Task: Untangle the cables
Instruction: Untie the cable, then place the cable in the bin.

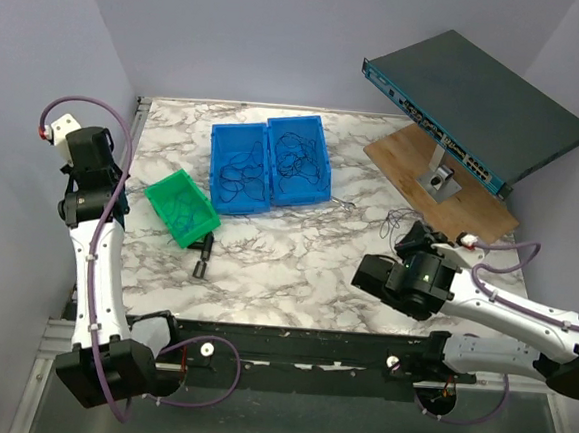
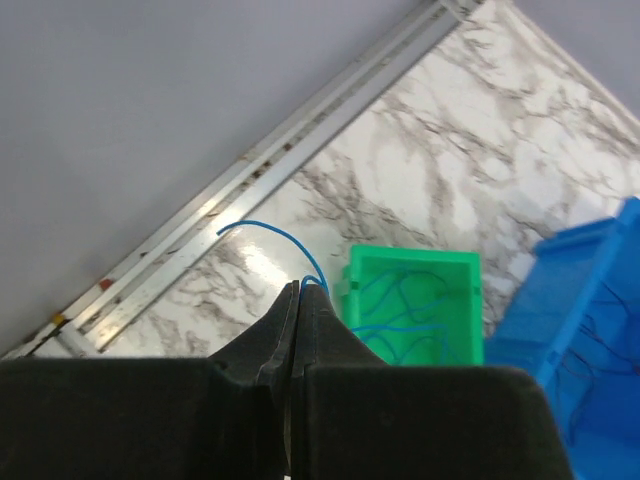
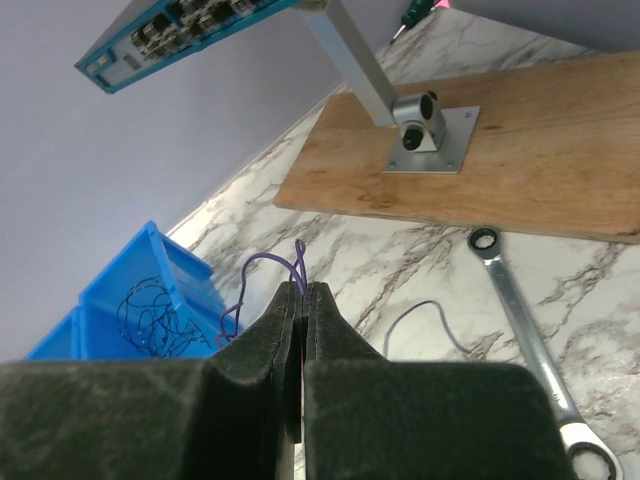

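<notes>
Top external view: two blue bins (image 1: 216, 166) side by side and one green bin (image 1: 163, 189), all three holding thin curly cables (image 1: 299, 162), sit well left of the right claw (image 1: 408, 234). Left wrist view: the left claw (image 2: 297, 288) is pinched shut on one blue cable (image 2: 265, 224) that arcs up and left from its tips, the green bin just right of them. Right wrist view: the right claw is clamped on one violet cable (image 3: 270, 256) looping left of its tips, a second loose cable (image 3: 420, 304) and one silver wrench (image 3: 525, 335) lying to their right, one wooden board (image 3: 540, 160) ahead.
</notes>
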You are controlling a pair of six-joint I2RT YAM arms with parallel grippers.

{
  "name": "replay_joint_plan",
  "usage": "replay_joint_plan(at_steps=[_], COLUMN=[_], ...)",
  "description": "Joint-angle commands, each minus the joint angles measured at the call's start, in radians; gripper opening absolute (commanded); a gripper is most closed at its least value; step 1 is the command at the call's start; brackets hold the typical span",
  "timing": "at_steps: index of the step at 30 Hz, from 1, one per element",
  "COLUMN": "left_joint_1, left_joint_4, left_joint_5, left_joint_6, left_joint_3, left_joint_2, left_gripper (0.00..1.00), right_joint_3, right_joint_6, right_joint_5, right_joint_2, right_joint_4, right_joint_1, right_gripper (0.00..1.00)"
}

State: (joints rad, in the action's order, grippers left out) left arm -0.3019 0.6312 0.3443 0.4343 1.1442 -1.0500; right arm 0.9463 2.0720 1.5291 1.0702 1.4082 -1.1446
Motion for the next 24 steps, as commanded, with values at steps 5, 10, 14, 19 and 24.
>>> replay_joint_plan(at_steps=[5,10,14,19,24], left_joint_1=[0.085,0.120,0.147,0.162,0.168], left_joint_4=[-0.020,0.003,-0.001,0.017,0.011], left_joint_5=[-0.268,-0.454,-0.478,-0.409,-0.406], left_joint_6=[-0.067,-0.131,-0.127,-0.146,-0.158], left_joint_3=[0.012,-0.017,-0.057,-0.053,-0.052], left_joint_2=[0.083,0.152,0.171,0.123,0.103], left_gripper=[0.00,0.00,0.00,0.00,0.00], right_joint_3=[0.130,0.130,0.182,0.281,0.269], right_joint_6=[0.111,0.319,0.446,0.484,0.574], right_joint_5=[0.208,0.228,0.229,0.230,0.233], right_joint_2=[0.284,0.339,0.367,0.411,0.434], right_joint_4=[0.011,0.010,0.009,0.011,0.009], right_joint_1=[-0.026,-0.018,-0.017,-0.022,-0.028], right_gripper=[0.01,0.01,0.01,0.01,0.01])
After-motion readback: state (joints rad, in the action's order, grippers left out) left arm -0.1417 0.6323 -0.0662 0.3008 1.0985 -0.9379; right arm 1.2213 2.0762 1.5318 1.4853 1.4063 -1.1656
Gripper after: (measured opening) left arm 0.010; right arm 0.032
